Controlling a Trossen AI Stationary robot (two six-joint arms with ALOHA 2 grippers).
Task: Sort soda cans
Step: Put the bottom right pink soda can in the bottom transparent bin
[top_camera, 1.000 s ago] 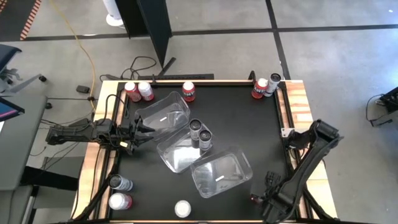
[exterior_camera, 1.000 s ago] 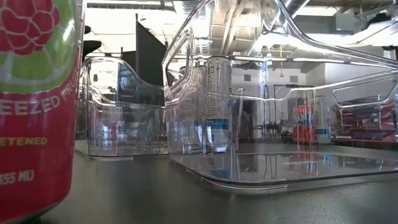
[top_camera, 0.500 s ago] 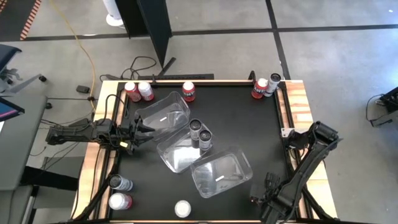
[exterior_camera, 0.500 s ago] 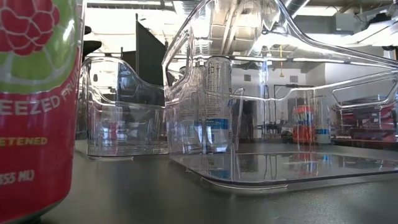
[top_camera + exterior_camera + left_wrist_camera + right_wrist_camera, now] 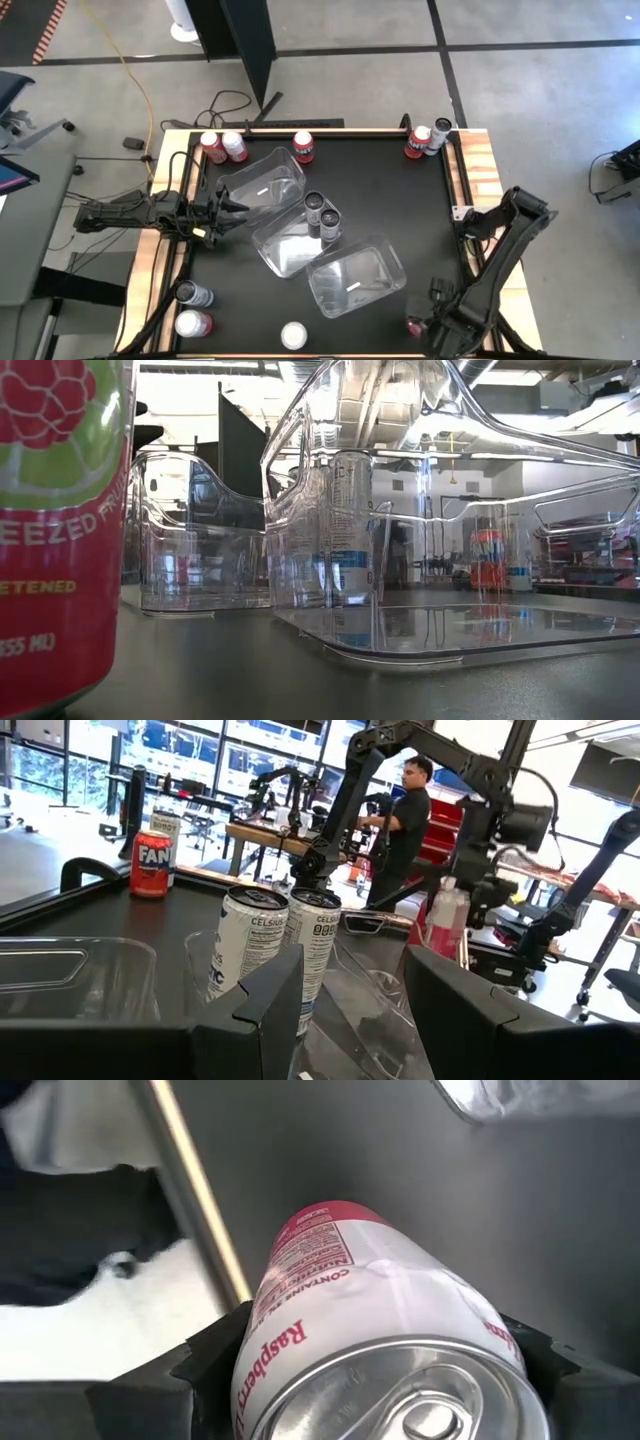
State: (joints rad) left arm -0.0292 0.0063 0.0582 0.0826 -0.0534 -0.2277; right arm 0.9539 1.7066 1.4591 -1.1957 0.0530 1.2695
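Left gripper at the rim of the leftmost of three clear tubs; cannot tell whether gripping. Eleven cans counted on the table, all upright, long axes vertical. Right gripper clenched around a raspberry can at the near right edge, having shifted nearer since a second ago, uncovering the can's red lower end from above.

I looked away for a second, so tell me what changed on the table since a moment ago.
The right claw closed onto the raspberry can at the table's near right corner, and that arm shifted slightly. The left claw stayed by the clear tubs; the other cans did not move.
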